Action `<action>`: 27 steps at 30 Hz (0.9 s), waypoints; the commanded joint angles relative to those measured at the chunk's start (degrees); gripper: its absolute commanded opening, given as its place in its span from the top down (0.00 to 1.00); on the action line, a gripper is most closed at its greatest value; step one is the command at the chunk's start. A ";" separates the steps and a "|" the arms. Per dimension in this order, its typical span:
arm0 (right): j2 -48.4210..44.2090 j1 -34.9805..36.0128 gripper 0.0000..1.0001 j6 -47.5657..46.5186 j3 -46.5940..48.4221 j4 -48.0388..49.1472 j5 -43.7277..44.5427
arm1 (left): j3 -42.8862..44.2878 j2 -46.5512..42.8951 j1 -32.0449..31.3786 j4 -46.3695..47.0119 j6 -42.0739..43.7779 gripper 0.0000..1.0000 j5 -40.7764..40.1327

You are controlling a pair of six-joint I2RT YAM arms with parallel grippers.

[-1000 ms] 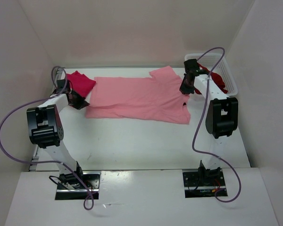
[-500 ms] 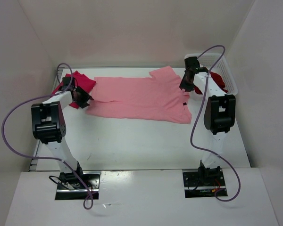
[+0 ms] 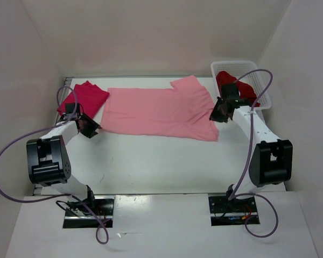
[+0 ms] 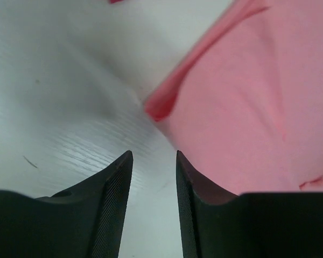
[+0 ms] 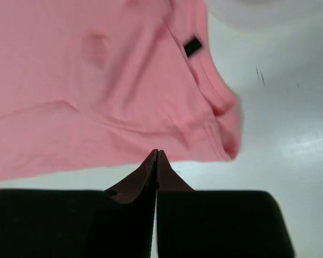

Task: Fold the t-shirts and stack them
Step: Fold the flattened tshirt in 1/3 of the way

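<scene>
I have the left end effector [image 3: 89, 128] low over the desk [image 3: 151, 161], just off the near left corner of the light pink t-shirt [image 3: 159, 113]. In the left wrist view its jaws stand partly apart with only bare desk in the gap and nothing gripped. The shirt's turned-up corner [image 4: 160, 105] lies just ahead of the fingertips, not touching them.

The right end effector [image 3: 222, 114] is at the shirt's right edge, near the collar end. The right wrist view shows its two fingers [image 5: 145, 172] pressed fully together with no cloth between them that I can see. The tips sit well above the shirt's right end, not touching the fabric. A small black tag [image 5: 191, 47] shows at the neckline.

The light pink t-shirt lies spread flat across the far middle of the desk, one sleeve poking toward the back wall. Its right end is a bit rumpled.

The crimson-magenta t-shirt [image 3: 83, 98] sits folded at the far left corner, just beside the pink one's left edge. It looks close to touching, I can't tell for sure.

The dark maroon red t-shirt [image 3: 229, 81] is bunched inside the white mesh basket [image 3: 234, 62] at the far right corner, partly hidden by the right arm.
</scene>
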 commanded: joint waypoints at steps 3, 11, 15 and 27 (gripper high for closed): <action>-2.35 -0.96 0.84 1.58 -8.91 0.66 0.23 | 0.79 5.28 1.63 2.51 -0.64 0.54 1.63; 0.19 -5.71 0.49 3.50 -14.37 1.88 -2.59 | 1.41 11.10 1.63 5.68 -2.40 0.71 4.09; 3.27 -5.71 0.49 4.04 -16.39 3.20 -1.88 | 1.41 10.57 1.63 6.21 -1.78 0.89 3.57; 10.30 -5.71 0.95 7.55 -14.81 7.60 -2.41 | -0.44 8.37 1.63 4.37 0.41 1.00 3.57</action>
